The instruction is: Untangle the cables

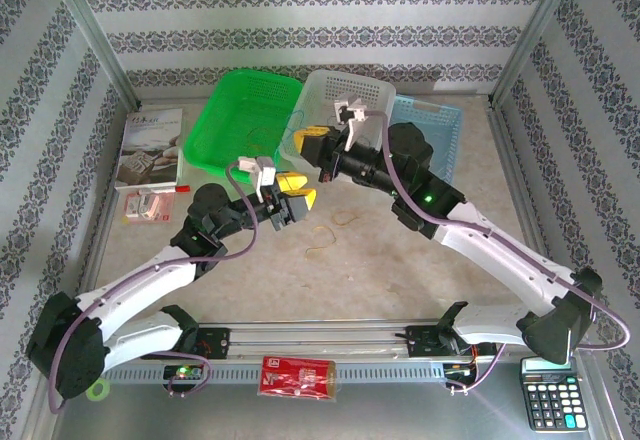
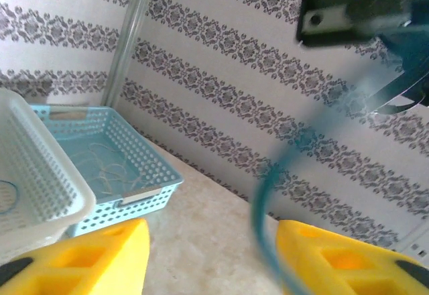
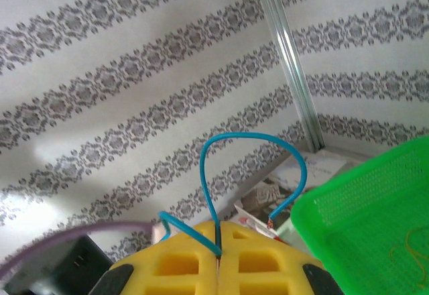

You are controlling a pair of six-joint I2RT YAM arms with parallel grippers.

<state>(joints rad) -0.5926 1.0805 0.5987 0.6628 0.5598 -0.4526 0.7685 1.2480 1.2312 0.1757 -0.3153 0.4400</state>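
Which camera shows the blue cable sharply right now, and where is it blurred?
Right wrist view: the blue cable is crisp, pinched in the shut right gripper. Left wrist view: it smears into a soft streak across the open left gripper, while the pale blue basket behind is sharp. Top view: even light, no harsh glare.

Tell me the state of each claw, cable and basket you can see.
Right claw, shut on the blue cable.
Left claw, open, blue cable between its fingers.
Blue basket, upright, pale cables inside.
Green basket, upright, yellow cable inside.
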